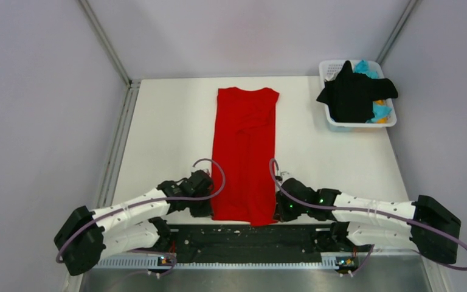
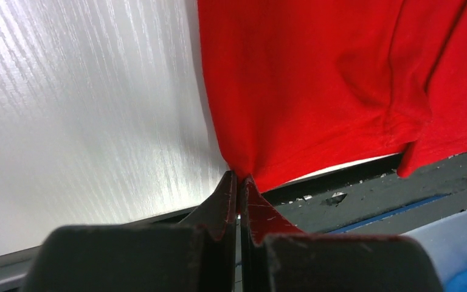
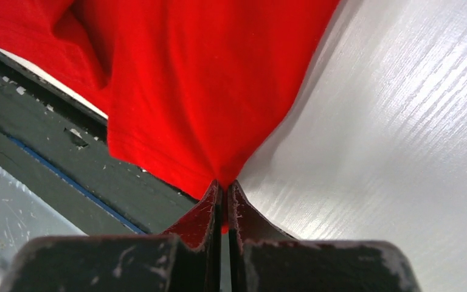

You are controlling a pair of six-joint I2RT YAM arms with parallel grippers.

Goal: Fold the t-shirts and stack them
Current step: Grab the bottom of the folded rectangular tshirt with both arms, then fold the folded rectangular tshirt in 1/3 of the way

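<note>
Red t-shirt (image 1: pixel 245 152) | axis near-far, collar far | both end effectors (image 2: pixel 238 180) (image 3: pixel 224 185) clamp hem corners

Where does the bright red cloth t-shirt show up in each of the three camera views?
Top external: the bright red cloth t-shirt lies as a long strip at table centre.
Left wrist: t-shirt upper right, corner pinched by left fingers.
Right wrist: t-shirt upper left, corner pinched by right fingers.
Shared landmark: black strip at the table's near edge.
</note>
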